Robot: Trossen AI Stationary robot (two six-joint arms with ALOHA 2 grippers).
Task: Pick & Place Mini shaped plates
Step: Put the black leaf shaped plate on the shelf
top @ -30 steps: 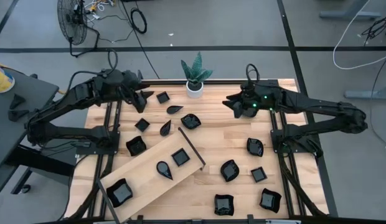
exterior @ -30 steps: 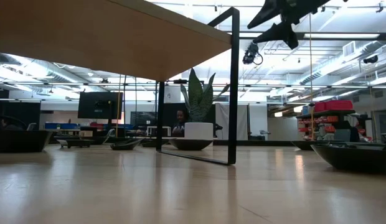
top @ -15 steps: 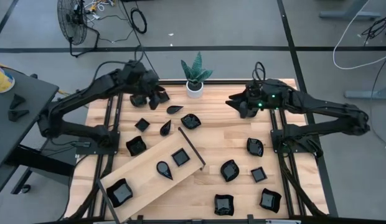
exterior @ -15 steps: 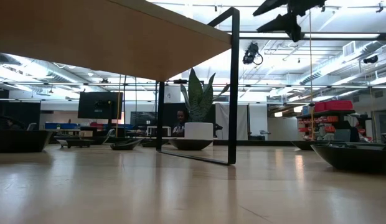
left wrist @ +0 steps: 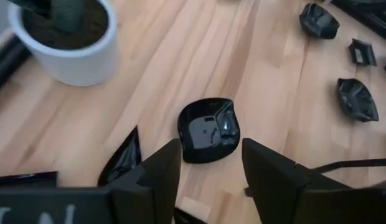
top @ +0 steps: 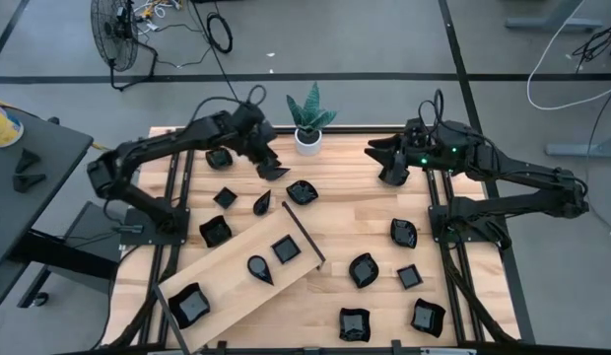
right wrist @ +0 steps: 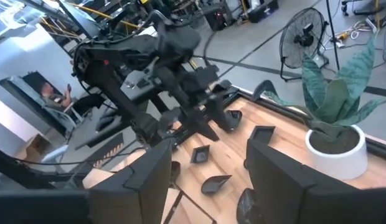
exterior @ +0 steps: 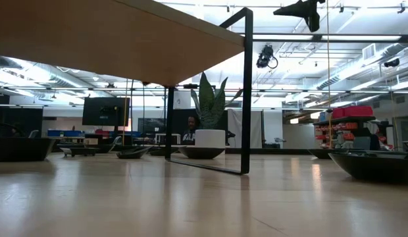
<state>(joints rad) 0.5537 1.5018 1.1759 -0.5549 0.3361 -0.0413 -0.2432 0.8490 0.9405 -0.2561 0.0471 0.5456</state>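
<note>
Plates, small and glossy black, lie scattered over the table (top: pixel 365 222). Farthest left, one (top: pixel 189 305) sits at the low end of the slanted wooden board (top: pixel 227 281), with a teardrop one (top: pixel 260 268) and a square one (top: pixel 286 248) further up it. Beside the board's upper end more plates dot the bare wood, among them a rounded one (top: pixel 302 191). My left gripper (top: pixel 269 164) hangs over the back of the table just left of the white plant pot (top: pixel 307 139), its fingers parted and empty; past them, in my left wrist view, that rounded plate (left wrist: pixel 208 129) lies flat on the wood. Over to the right, my right gripper (top: pixel 384 163) hovers released, holding nothing, well behind the plates (top: pixel 404 233) in front of it.
</note>
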